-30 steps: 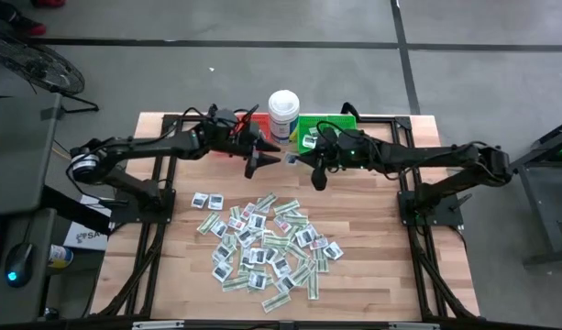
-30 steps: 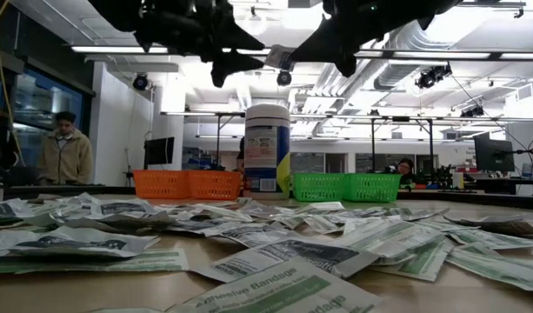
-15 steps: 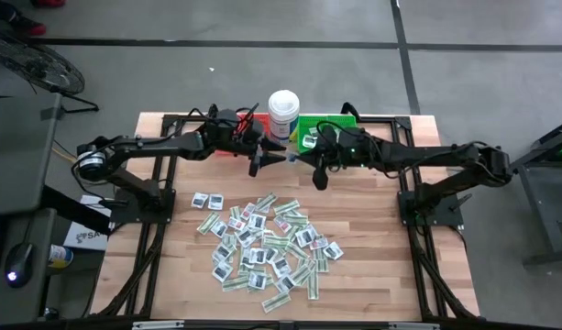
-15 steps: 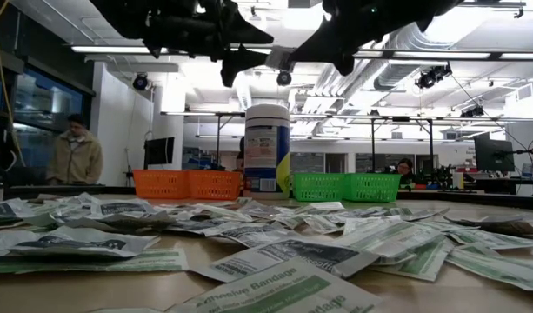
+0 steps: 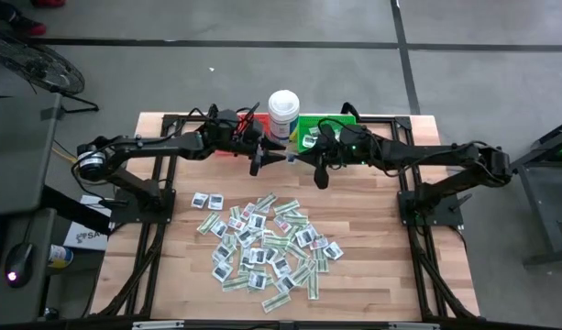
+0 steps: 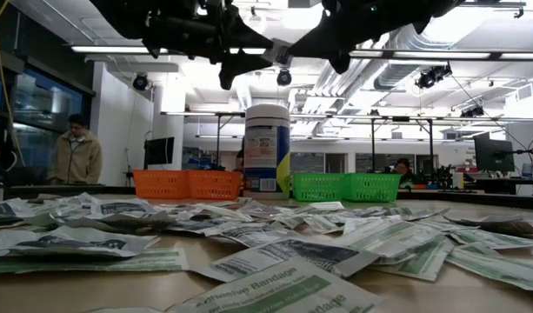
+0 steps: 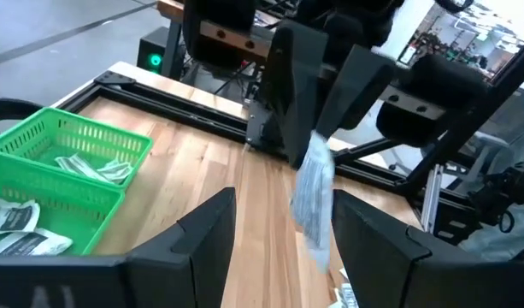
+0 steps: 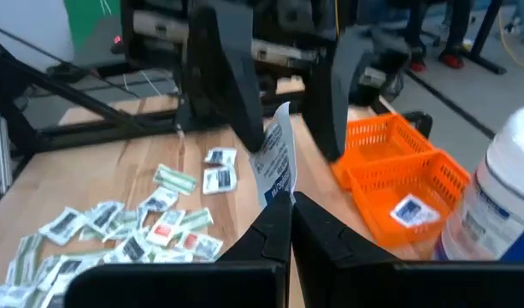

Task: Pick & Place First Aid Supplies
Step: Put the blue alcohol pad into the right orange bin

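The first aid supplies (image 5: 267, 243) lie in a loose pile of small flat packets on the wooden table's middle. My right gripper (image 5: 299, 158) is shut on one white packet with blue print (image 8: 276, 162), high above the table's far part. The packet also shows in the left wrist view (image 7: 314, 201). My left gripper (image 7: 283, 210) is open and faces the right gripper. Its two fingers (image 8: 232, 85) stand on either side of the packet's free end, apart from it. My right gripper pinches the packet's near end (image 8: 283, 195) between its two fingers. The fingers come level from the table's right side. The packet sticks out past the fingertips toward my left gripper, lifted clear of the table.
A tall white tub (image 5: 283, 112) stands at the far middle. An orange bin (image 8: 398, 175) to its left holds a packet. A green bin (image 7: 61, 175) to its right holds several. People stand in the room beyond the table (image 6: 75, 152).
My left gripper has barely moved, staying open. Its fingers now flank the held packet. The pile has not moved.
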Controlling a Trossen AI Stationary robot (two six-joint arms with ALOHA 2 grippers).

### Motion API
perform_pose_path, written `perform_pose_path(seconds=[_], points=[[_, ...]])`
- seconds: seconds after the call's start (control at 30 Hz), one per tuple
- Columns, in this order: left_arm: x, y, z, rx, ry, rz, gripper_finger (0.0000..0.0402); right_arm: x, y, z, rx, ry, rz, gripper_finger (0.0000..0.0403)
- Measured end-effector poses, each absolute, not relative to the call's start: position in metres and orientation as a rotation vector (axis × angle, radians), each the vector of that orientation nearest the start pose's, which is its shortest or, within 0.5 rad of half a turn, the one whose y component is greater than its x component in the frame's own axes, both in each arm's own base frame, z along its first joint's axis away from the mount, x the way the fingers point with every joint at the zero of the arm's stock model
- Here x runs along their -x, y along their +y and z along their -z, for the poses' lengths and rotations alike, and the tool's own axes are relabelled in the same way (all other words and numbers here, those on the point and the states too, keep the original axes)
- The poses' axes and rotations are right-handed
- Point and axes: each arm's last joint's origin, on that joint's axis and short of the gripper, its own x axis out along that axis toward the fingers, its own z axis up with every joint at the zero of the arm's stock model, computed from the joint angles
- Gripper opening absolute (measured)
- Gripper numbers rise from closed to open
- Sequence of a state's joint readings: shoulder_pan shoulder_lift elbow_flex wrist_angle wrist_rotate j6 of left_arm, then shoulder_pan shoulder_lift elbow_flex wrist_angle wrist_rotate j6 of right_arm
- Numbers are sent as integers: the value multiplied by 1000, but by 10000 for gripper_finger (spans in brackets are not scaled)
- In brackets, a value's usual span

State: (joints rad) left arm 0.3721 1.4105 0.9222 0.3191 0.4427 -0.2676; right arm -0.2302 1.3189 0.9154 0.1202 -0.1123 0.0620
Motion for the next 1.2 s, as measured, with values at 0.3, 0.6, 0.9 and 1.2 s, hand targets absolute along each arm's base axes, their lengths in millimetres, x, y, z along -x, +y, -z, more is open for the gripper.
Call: perform_pose_path(seconds=[0.3, 0.6, 0.9, 1.2], points=[[-298, 103, -287, 336, 161, 50, 190, -295, -66, -291, -110, 226, 114, 0], [-298, 102, -289, 323, 139, 74, 189, -297, -70, -293, -112, 191, 137, 0], [-299, 100, -290, 309, 130, 82, 114, -299, -70, -291, -139, 186, 129, 0], [-299, 100, -290, 291, 128, 81, 22, -300, -70, -290, -144, 191, 129, 0]])
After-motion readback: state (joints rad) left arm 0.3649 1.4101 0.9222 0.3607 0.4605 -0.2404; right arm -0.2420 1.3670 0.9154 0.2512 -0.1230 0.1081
